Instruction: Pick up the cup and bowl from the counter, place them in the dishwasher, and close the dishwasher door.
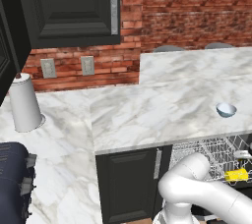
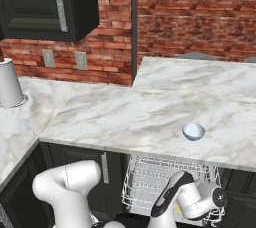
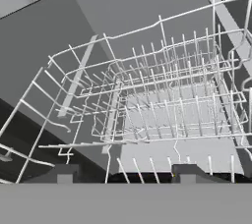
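The bowl [image 2: 193, 131] sits on the counter [image 2: 130, 112] above the rack [image 3: 162, 105], where the open, empty gripper [image 3: 123, 173] hangs low.

Glossy white rounded arm [image 2: 67, 182] segments with dark joints.

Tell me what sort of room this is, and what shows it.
A kitchen, rendered rather than real. Signs: a marble counter over black cabinets, a dishwasher rack pulled out beneath it, and a bowl on the counter.
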